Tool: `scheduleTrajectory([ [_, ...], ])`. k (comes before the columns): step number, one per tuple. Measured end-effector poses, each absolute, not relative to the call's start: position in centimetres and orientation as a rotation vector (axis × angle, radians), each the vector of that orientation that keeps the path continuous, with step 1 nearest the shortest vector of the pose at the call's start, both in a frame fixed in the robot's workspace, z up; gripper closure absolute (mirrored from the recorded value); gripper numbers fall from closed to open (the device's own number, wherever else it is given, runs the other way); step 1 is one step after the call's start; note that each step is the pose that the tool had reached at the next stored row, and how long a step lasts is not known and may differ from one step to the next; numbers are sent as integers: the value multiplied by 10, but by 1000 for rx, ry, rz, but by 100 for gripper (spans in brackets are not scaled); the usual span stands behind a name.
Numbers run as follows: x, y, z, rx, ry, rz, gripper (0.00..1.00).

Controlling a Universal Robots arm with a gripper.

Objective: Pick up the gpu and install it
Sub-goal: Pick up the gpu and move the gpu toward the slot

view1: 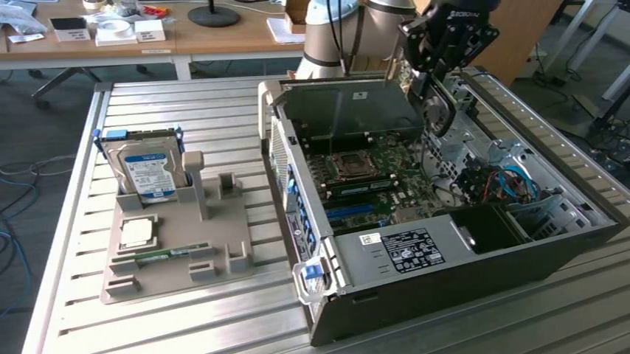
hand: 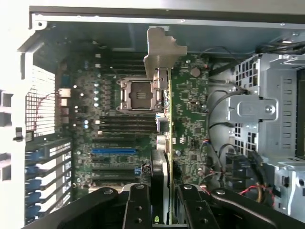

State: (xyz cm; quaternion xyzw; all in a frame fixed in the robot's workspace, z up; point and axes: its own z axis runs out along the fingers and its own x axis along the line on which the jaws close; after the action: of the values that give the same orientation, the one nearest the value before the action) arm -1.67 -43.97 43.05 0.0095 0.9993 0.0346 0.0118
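On a slatted metal table (view1: 197, 110), an open computer case (view1: 433, 258) holds the motherboard (view1: 379, 169). Above it the claw (view1: 430, 87) pinches the gpu (view1: 436, 110) edge-on. A grey tray (view1: 172, 273) holds a hard drive (view1: 147, 169), processor chip (view1: 136, 234) and memory stick (view1: 162, 254).

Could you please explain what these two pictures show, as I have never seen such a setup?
A robot arm works over an open computer case on a slatted metal table. One picture comes from a camera off the arm; the other looks down from the arm's wrist. Its pincer grips the gpu, a thin card, edge-on above the motherboard. Beside the case, a grey stand carries a hard drive, a processor chip and a memory stick.
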Motion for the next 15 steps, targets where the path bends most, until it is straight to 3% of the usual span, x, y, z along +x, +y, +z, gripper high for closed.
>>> scheduleTrajectory([
  [15, -4, -439, 430, 30, 3116, 108, 73],
])
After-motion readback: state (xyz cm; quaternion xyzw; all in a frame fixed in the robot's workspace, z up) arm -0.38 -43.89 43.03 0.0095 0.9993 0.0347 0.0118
